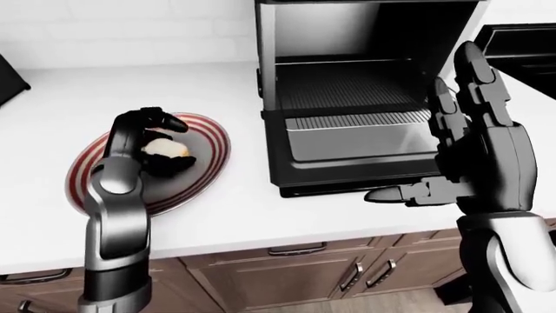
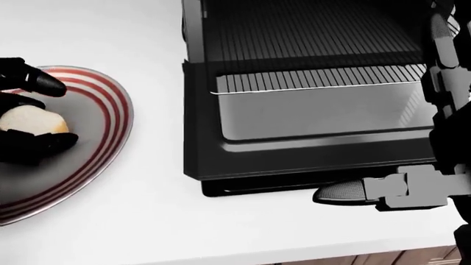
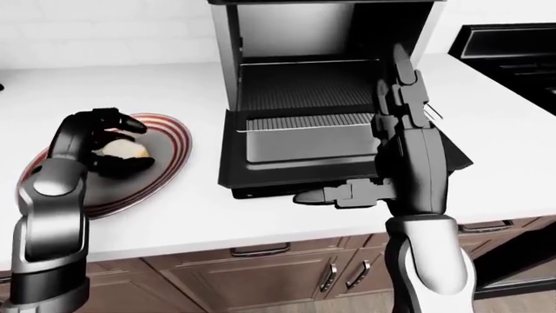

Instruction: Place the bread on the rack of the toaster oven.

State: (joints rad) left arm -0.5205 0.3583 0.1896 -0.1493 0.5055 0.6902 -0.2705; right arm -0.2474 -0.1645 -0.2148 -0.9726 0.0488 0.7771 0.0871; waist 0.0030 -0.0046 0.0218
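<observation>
The left hand (image 1: 156, 140) is curling its fingers around the bread (image 2: 29, 120), which is lying on the striped plate (image 1: 204, 153) toward the bench's (image 1: 52, 98) left end. The right hand (image 1: 474, 140) is hanging wide open beside the open toaster oven (image 1: 347, 98), whose rack (image 2: 316, 80) is showing.

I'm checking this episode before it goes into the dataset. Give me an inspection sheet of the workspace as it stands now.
Surface: white counter, bare apart from the items below.
Job's things: bread lying on the red-striped plate; toaster oven with door down, rack pulled partly out, nothing on it.
Clutter: nothing seen.
Grippers: left hand with fingers curled around the bread, lift not yet begun; right hand open, held upright by the oven's right side, holding nothing.
Cables: nothing seen.
Surroundings: wooden cabinets under the counter; dark appliance at the right-eye view's upper right.
</observation>
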